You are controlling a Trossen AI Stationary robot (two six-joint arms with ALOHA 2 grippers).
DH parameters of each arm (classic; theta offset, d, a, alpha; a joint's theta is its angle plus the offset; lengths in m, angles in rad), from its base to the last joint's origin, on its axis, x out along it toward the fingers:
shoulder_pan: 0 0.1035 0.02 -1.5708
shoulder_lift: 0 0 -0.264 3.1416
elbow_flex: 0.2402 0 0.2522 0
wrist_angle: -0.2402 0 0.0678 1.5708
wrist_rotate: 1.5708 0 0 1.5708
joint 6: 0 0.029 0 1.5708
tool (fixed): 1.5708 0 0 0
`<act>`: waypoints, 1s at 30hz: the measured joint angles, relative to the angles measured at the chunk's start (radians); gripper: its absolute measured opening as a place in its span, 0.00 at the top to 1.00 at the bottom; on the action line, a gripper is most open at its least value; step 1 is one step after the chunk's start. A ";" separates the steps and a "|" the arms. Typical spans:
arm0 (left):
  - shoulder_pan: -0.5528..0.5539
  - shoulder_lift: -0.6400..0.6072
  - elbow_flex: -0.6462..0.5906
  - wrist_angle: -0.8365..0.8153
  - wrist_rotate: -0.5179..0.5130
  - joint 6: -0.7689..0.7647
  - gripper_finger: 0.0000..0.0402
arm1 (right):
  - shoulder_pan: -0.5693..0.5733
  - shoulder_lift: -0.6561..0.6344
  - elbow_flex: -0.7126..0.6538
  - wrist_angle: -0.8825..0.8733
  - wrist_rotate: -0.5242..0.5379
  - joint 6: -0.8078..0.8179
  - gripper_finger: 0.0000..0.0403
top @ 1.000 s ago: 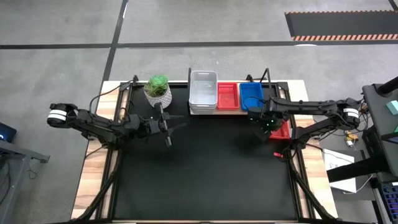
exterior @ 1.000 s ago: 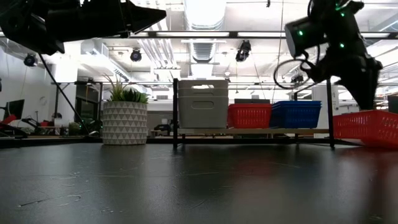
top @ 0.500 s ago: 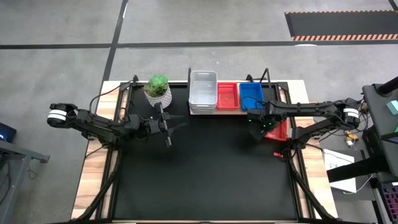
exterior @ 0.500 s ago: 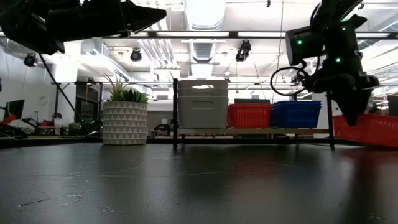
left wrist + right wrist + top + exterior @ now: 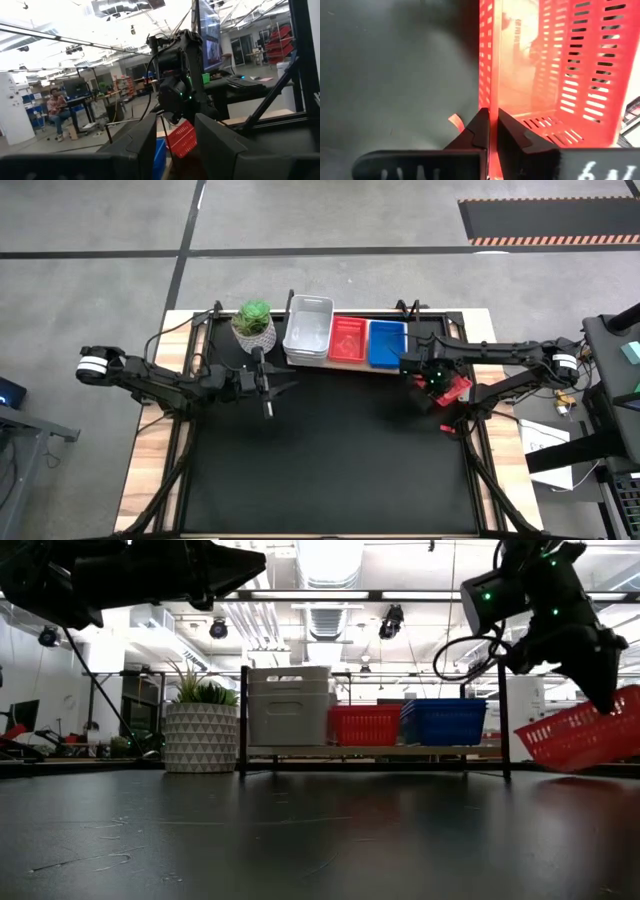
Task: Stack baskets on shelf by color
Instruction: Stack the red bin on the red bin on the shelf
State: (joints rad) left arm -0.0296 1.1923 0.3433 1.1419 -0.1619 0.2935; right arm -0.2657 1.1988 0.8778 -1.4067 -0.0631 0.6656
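Note:
On the wooden shelf at the table's far side stand white-grey baskets, a red basket and a blue basket. To the shelf's right, my right gripper is shut on another red basket, which shows tilted in the low view. My left gripper hovers open near the plant pot, above the table, with nothing between its fingers. My right gripper has one finger inside the red basket and one outside, pinching a slotted side wall at its rim, near a corner. The fingers come from above, pointing down. The basket hangs tilted below them, one end lower, apparently clear of the table.
A white ribbed plant pot stands left of the shelf at the far edge. The black tabletop stretches bare toward the near edge. Cables and a stand lie off the table's right side.
My right gripper has shut on the red basket's wall and raised it off the table, so it now hangs tilted. The shelf with its baskets has slid toward the table's left edge and turned slightly.

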 joint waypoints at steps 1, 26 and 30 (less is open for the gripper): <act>0.000 0.000 0.000 0.000 0.000 0.000 0.71 | 0.000 0.000 0.012 -0.015 0.000 0.001 0.97; -0.039 0.000 -0.002 0.001 0.003 -0.175 0.71 | 0.022 -0.030 0.176 -0.164 -0.471 -0.220 0.97; -0.043 -0.001 -0.003 -0.001 0.009 -0.284 0.71 | 0.078 -0.033 0.168 -0.091 -0.526 -0.282 0.97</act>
State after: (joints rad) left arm -0.0728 1.1915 0.3405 1.1405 -0.1531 0.0093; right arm -0.1877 1.1658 1.0461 -1.4979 -0.5895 0.3840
